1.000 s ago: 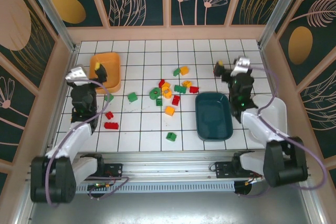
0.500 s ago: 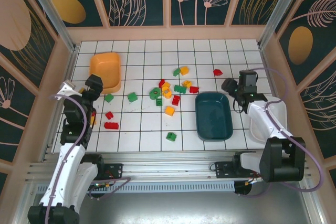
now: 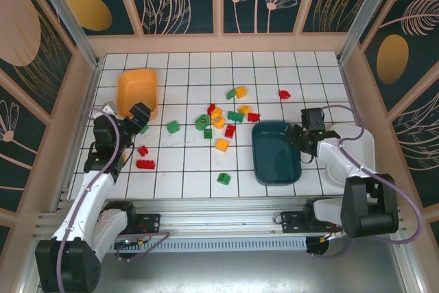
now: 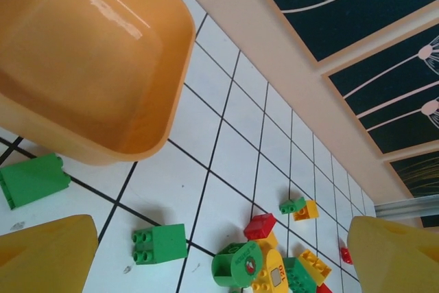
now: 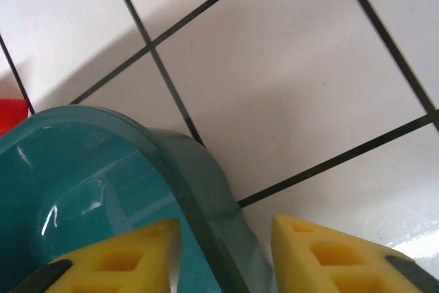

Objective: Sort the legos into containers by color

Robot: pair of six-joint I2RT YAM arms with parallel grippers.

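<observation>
Right claw (image 5: 223,259) is straddling the far-right rim of the dark teal tray (image 5: 199,183), 1 yellow finger inside the wall and 1 outside. Both are still closing on it, so I'd call that a pinch on the rim, not on a brick. My guess is it wants to drag or steady the tray, since most of the legos (image 3: 221,118) are scattered just left of it around the middle of the worktop (image 3: 185,162). A couple of red ones lie at lower left and 1 red sits alone at upper right. Left claw (image 3: 140,116) is spread wide with nothing in it, hanging by the lower right corner of the orange tray (image 3: 137,87). It's tipped toward the pile, with a green brick (image 4: 159,243) lying between its fingers in the wrist view, so that's probably the next pick. Orange and teal both look bare inside, and the white tray (image 3: 368,145) at far right is partly under the right arm, so the sorting has barely started.
</observation>
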